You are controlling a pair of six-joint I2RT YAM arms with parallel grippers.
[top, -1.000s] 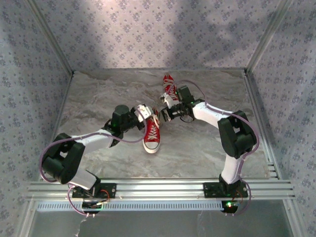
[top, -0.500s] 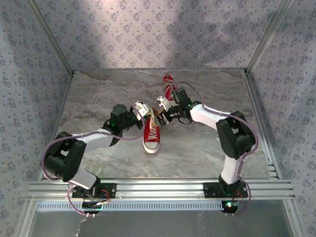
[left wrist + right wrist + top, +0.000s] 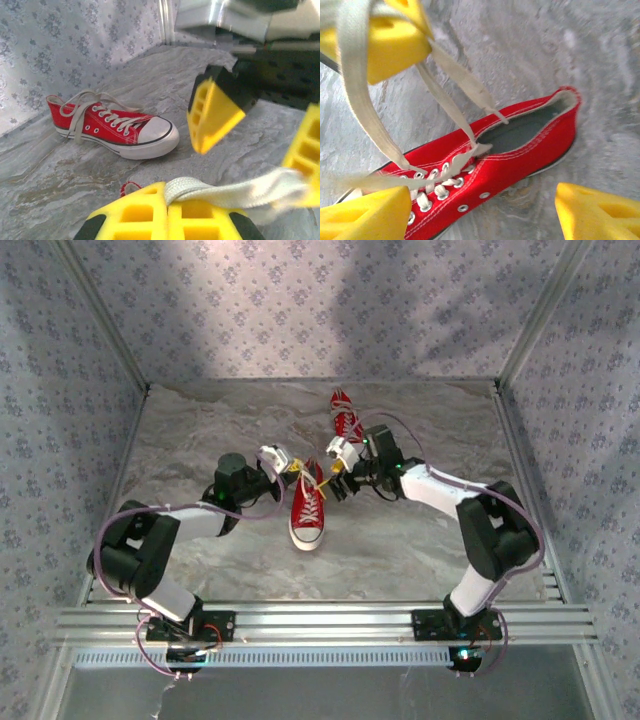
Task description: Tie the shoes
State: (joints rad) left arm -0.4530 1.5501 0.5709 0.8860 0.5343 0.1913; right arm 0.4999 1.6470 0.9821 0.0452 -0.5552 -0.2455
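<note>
In the top view, your near shoe (image 3: pixel 308 505) lies at the centre of the frame on the grey marbled table (image 3: pixel 200 430), with its white toe toward the bottom edge. The far shoe (image 3: pixel 344 416) lies above and slightly right of it, clear of it, near the back wall. Your left gripper (image 3: pixel 293 466) reaches in from the left and your right gripper (image 3: pixel 334 478) from the right. They sit close together over the upper, heel end of the near shoe.

In the left wrist view, the left gripper's yellow pads (image 3: pixel 145 215) are pressed together at the bottom centre, pinching a white lace (image 3: pixel 235 192) that trails off to the right. The right gripper's two fingers stand apart at the right of that frame. The far shoe rests on its sole at middle left, its laces loose.

In the right wrist view, its own fingers (image 3: pixel 367 215) sit in the two bottom corners, spread wide with nothing pinched. The near shoe runs diagonally between them. Lace strands run from its eyelets up to the left gripper's pads in the upper left.
</note>
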